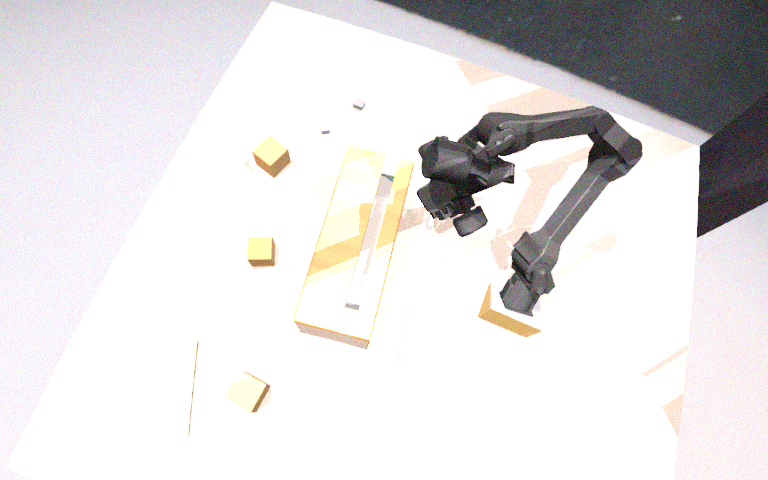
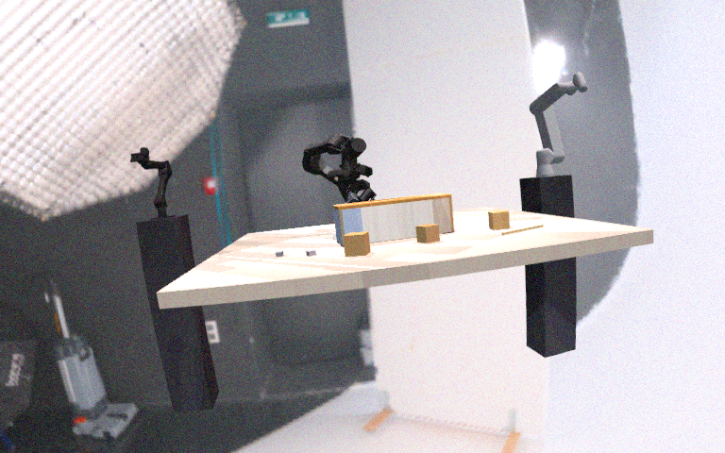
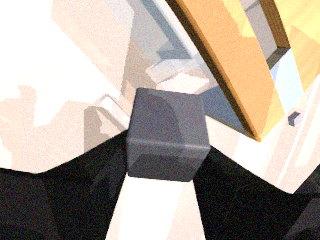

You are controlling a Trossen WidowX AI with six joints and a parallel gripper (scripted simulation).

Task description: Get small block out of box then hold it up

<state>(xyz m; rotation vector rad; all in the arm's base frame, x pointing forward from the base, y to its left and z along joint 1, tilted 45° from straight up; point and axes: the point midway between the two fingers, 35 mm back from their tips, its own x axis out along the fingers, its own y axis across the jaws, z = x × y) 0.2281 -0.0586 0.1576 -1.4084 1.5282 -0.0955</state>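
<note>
My gripper is shut on a small grey block. In the wrist view the block sits between the two dark fingers, above the table. The long orange-rimmed box lies flat on the table, to the left of the gripper in the top view. The gripper hangs beside the box's far end, a little apart from its side wall. The pale shelf runs along the inside of the box. The block is hidden by the fingers in the top and exterior views.
Three tan cubes stand left of the box. A thin stick lies near the front left. Two tiny grey bits lie beyond the box's far end. The arm's base stands on a tan block.
</note>
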